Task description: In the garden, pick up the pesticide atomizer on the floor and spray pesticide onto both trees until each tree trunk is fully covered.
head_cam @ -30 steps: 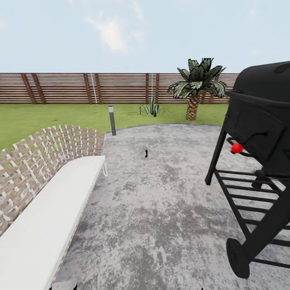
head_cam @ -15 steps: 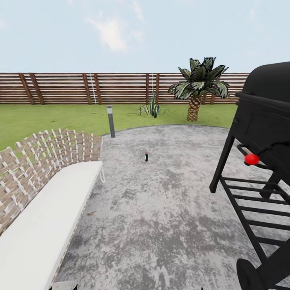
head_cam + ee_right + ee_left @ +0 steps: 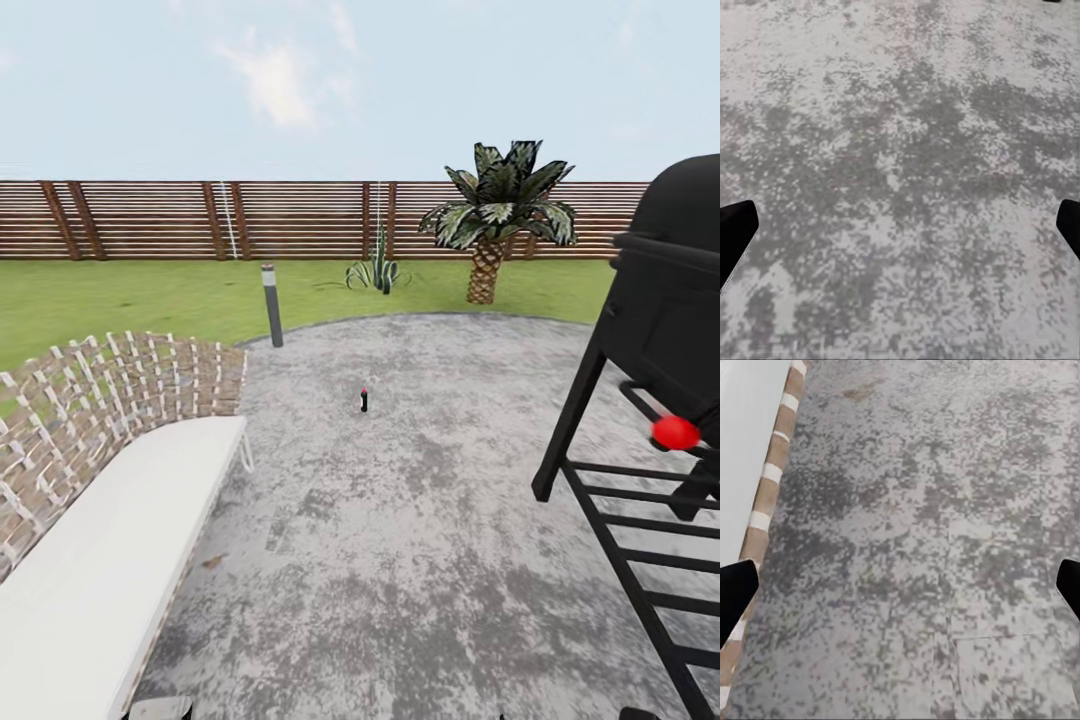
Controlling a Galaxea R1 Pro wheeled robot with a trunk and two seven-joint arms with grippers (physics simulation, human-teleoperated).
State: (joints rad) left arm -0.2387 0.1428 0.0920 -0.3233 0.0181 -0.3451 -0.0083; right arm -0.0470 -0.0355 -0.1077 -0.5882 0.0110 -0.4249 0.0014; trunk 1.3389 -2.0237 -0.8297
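The garden is lying open under a pale blue sky, with a green lawn (image 3: 120,300) running back to a brown wooden fence (image 3: 200,218). In the head view, the grey floor (image 3: 420,560) is spreading out in front of the robot with a curved edge against the grass. The pesticide atomizer (image 3: 364,399) is standing upright on that floor, tiny and dark, well ahead and near the middle of the paving. A wicker bench (image 3: 110,480) with a white seat is sitting on the robot's left side, and a black grill (image 3: 660,330) with a red knob (image 3: 676,432) is standing on the right. A thin lamp post (image 3: 271,304) is standing at the edge of the grass, and a short palm (image 3: 497,215) is growing by the fence. In the left wrist view, the left gripper (image 3: 900,589) is hanging over the mottled paving, with the bench edge (image 3: 772,472) just beside it; its two dark fingertips (image 3: 735,589) are sitting far apart and are holding nothing. In the right wrist view, the right gripper (image 3: 900,229) is looking down at bare grey floor, and its fingertips (image 3: 735,225) are also spread wide with nothing between them. It seems the job is only just starting: the atomizer is not picked up yet, it is far from both grippers, and all the spraying of the two trunks is left to do.
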